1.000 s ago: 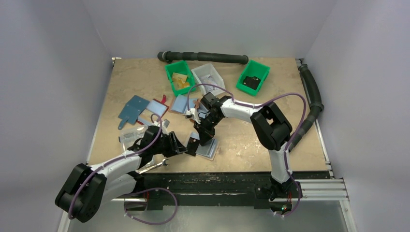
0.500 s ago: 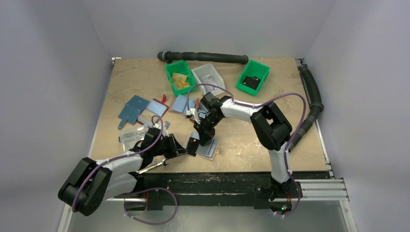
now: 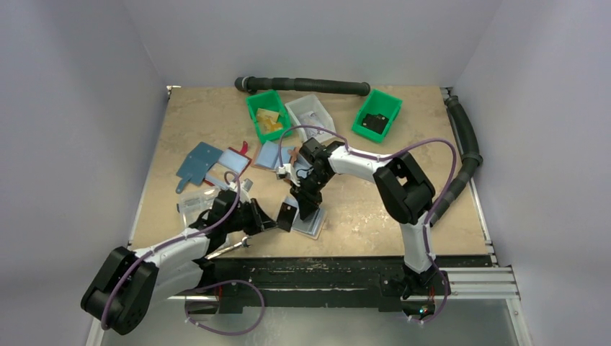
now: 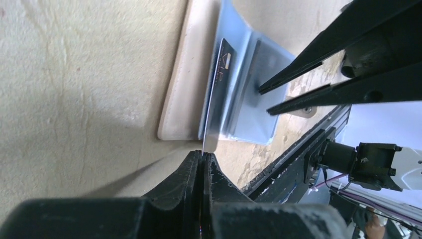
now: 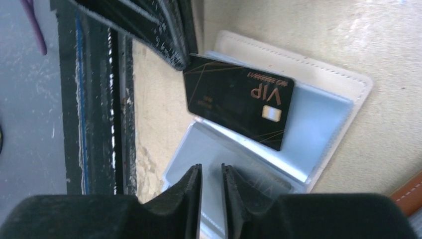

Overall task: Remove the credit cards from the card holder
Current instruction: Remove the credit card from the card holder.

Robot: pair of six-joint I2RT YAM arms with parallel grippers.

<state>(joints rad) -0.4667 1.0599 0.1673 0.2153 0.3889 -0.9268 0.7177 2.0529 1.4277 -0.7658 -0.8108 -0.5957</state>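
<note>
Left gripper [image 4: 203, 160] clamped on corner of dark grey card [image 5: 239, 102], which tilts up from open card holder [image 5: 348, 82]. Holder lies mid-table [image 3: 403, 209], near front edge. Right gripper [image 5: 211, 185] narrowly apart over it.

We note the left claw [image 4: 203, 158] pinching the dark card [image 4: 215, 94] by its edge, over the card holder [image 4: 185, 87] on the tabletop [image 4: 74, 74].

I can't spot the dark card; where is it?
Top view: the dark card sits centre, near the front edge of the table, pinched by the left hand just over the left side of the card holder.
</note>
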